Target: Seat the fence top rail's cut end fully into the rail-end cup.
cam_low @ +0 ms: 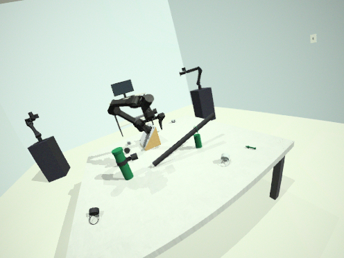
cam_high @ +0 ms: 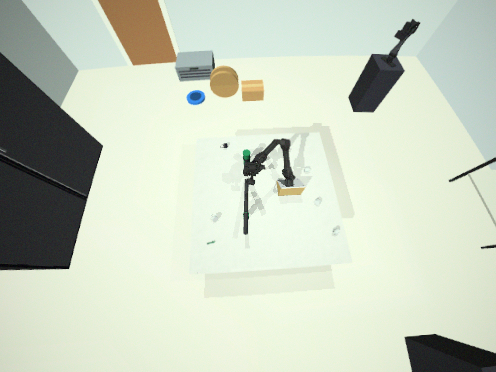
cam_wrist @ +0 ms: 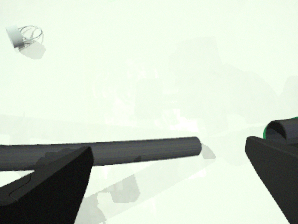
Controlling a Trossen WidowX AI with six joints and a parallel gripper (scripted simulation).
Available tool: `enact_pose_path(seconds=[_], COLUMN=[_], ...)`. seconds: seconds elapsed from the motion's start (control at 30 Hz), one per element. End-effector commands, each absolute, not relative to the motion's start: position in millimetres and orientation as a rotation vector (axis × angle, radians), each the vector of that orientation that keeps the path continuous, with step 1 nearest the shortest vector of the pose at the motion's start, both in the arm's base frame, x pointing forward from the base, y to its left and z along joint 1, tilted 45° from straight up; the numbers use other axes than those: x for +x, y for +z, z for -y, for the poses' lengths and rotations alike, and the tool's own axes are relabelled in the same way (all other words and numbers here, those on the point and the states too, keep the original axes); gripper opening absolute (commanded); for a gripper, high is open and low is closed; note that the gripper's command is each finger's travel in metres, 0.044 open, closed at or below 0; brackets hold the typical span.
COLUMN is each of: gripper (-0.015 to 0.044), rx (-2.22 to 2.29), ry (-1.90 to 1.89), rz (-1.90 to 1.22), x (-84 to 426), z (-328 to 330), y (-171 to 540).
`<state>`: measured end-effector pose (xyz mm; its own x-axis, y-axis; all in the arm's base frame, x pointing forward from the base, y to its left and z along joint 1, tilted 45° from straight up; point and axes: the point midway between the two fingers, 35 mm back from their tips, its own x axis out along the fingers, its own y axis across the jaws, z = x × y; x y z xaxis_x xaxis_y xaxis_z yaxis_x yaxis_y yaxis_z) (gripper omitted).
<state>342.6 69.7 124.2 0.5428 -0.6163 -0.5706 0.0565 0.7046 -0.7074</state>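
The big green post [cam_low: 127,171] stands upright with its cap [cam_low: 117,150] [cam_high: 246,153] on top. The dark brace band [cam_low: 122,163] is around its upper part, and the rail-end cup [cam_low: 134,157] [cam_wrist: 289,131] hangs on it. The long dark rail [cam_high: 245,200] [cam_low: 184,139] [cam_wrist: 140,151] slopes through the loop cap at the small green post [cam_low: 198,141]. Its cut end is lower, free and apart from the cup. My gripper [cam_high: 250,175] [cam_low: 157,125] [cam_wrist: 170,149] is open and empty above the rail's cut end. In the wrist view the left finger overlaps the rail and the right finger partly hides the cup.
The arm's wooden base block [cam_high: 291,191] [cam_low: 153,140] stands beside the rail. A black loop fitting [cam_high: 225,145] [cam_low: 93,211] lies near the big post. A whitish fitting [cam_high: 216,216] [cam_low: 225,157] [cam_wrist: 15,37] and a small green piece [cam_high: 211,242] [cam_low: 250,147] lie on the rail's other side.
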Motion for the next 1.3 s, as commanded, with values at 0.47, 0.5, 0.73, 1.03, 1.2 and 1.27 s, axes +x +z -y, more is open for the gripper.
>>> enact_pose_path(seconds=[0.47,0.5,0.73,1.03,1.2,1.27], gripper=[0.044,0.044,0.044,0.044,0.044,0.044], rx=[-1.481,-1.555,-1.772,-1.772,-1.773,-1.773], ry=[0.169,0.271,0.678,0.678,0.677,0.677], rz=[-1.488,-1.542,-1.695,-1.695,-1.696,-1.696], x=[361.4,362.3,363.3,363.3,365.4,365.4], z=[-65.4,-64.1,-58.6,-58.6,-36.1,-34.0], y=[63.1,56.3,32.7,32.7,9.9,7.9])
